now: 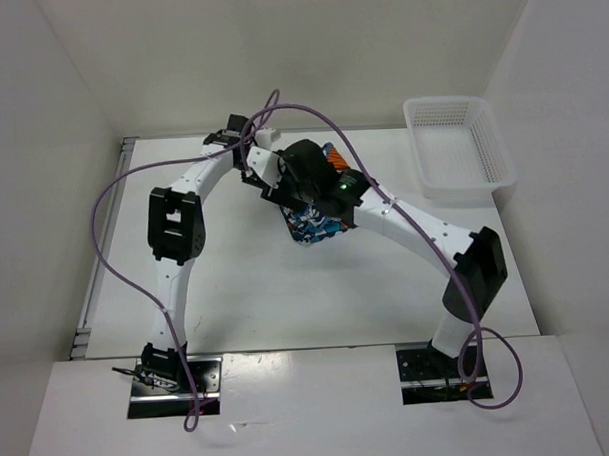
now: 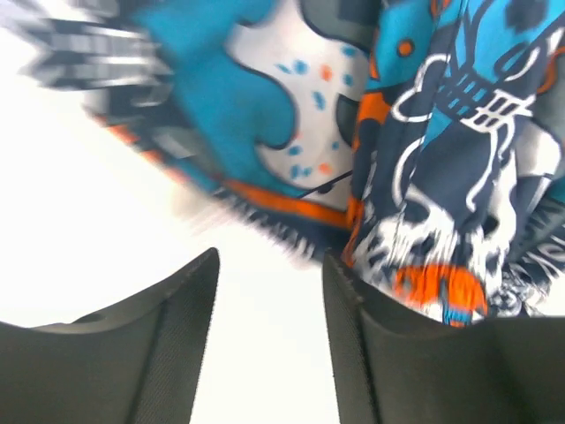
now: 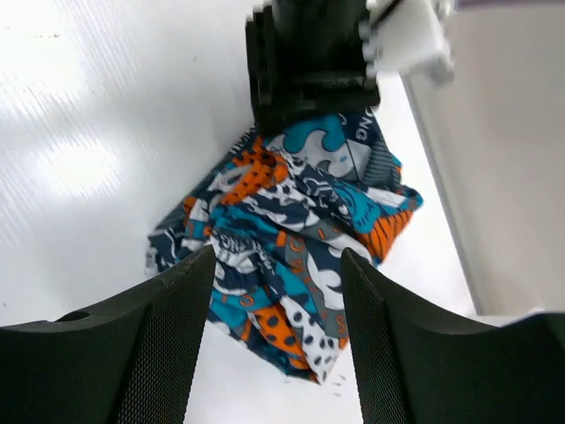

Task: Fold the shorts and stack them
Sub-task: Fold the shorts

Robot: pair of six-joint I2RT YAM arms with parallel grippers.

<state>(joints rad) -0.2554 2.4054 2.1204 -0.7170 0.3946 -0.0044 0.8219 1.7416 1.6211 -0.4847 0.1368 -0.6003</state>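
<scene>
The shorts [image 1: 320,227] lie crumpled in a heap at the middle of the white table, mostly hidden under both grippers in the top view. Their teal, orange, white and black print shows in part of the left wrist view [image 2: 441,132], which is blurred, and the right wrist view [image 3: 300,230]. My left gripper [image 1: 281,197] is open and empty at the heap's edge, with bare table between its fingers [image 2: 269,265]. My right gripper [image 1: 301,188] is open, above the heap, with the cloth showing between its fingers [image 3: 278,261]. The left gripper's black body [image 3: 309,62] sits at the heap's left side.
A white plastic mesh basket [image 1: 457,148] stands at the back right of the table [image 1: 287,299]. White walls close in the table at the back and both sides. A purple cable [image 1: 113,195] loops over the left arm.
</scene>
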